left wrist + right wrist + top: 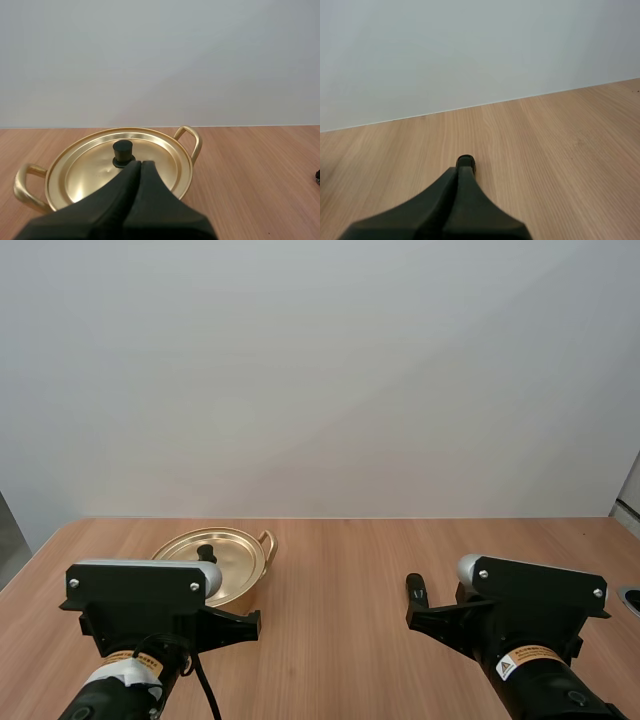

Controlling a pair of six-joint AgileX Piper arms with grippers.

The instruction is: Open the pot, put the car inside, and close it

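Wooden table [340,560], plain pale wall behind. The gold pot [225,562], lid [85,167] on, sets its handles diagonally, near-left to far-right. Left gripper [140,164] and right gripper [458,171] are each shut, well apart.

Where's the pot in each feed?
High view: pot left of centre, beyond the left arm.
Left wrist view: pot just ahead of the shut left gripper.
Right wrist view: shut right gripper points over table wood toward the wall.
Shared landmark: the table's far edge against the wall.
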